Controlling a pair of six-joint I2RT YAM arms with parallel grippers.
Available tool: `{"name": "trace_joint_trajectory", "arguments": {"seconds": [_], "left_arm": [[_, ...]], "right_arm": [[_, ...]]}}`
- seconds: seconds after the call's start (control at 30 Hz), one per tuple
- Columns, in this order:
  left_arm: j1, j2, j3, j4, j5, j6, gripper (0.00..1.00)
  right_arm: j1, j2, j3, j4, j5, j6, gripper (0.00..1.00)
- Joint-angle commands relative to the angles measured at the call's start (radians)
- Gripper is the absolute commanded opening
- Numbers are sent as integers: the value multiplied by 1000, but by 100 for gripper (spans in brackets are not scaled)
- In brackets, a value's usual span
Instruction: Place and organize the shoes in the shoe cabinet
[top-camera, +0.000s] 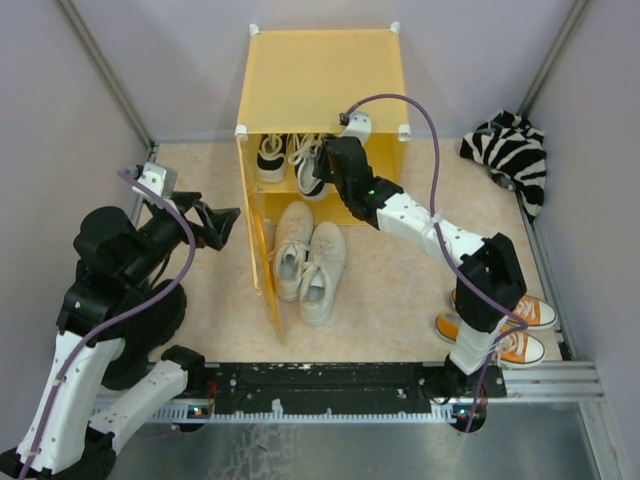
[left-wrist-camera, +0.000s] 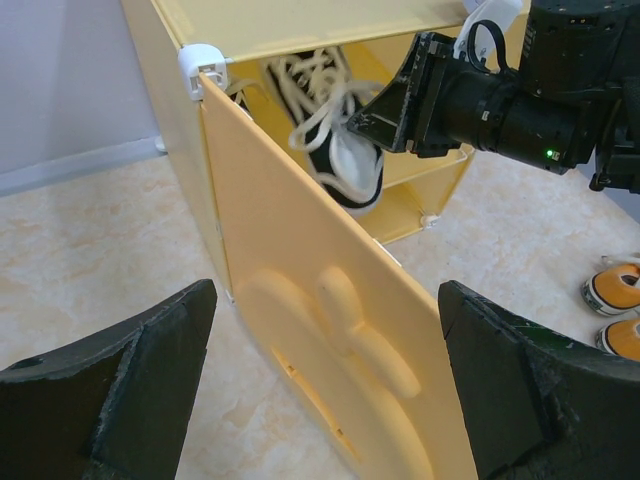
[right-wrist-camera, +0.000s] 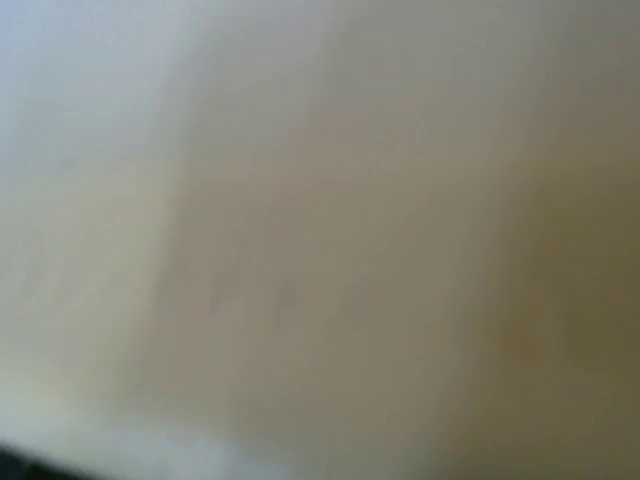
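The yellow-orange shoe cabinet (top-camera: 325, 75) stands at the back with its door (top-camera: 262, 260) swung open toward me. One black shoe (top-camera: 270, 158) sits on the inner shelf. A second black shoe (left-wrist-camera: 350, 165) hangs tilted at the shelf's front edge, with my right gripper (left-wrist-camera: 378, 118) against its heel; whether the jaws still pinch it is hidden. The right wrist view is a blur. The off-white pair (top-camera: 308, 260) lies on the floor in front of the opening. The orange pair (top-camera: 525, 330) sits by the right arm's base. My left gripper (left-wrist-camera: 325, 400) is open and empty, left of the door.
A zebra-striped fabric bundle (top-camera: 515, 155) lies at the back right against the wall. Grey walls close in both sides. The open door (left-wrist-camera: 330, 330) stands between my left gripper and the off-white pair. The arms' mounting rail (top-camera: 330, 385) runs along the near edge.
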Motion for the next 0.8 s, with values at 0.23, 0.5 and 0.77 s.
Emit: {"name": "trace_joint_trajectory", "arguments": {"seconds": [0.23, 0.5, 0.77], "left_arm": [[-5, -10, -3, -5, -14, 16, 98], [-5, -15, -15, -3, -20, 20, 98], [-5, -4, -7, 2, -22, 25, 98]], "right_arm": [[-8, -66, -59, 278, -46, 45, 59], [7, -204, -165, 290, -67, 11, 64], [57, -321, -271, 186, -32, -112, 63]]}}
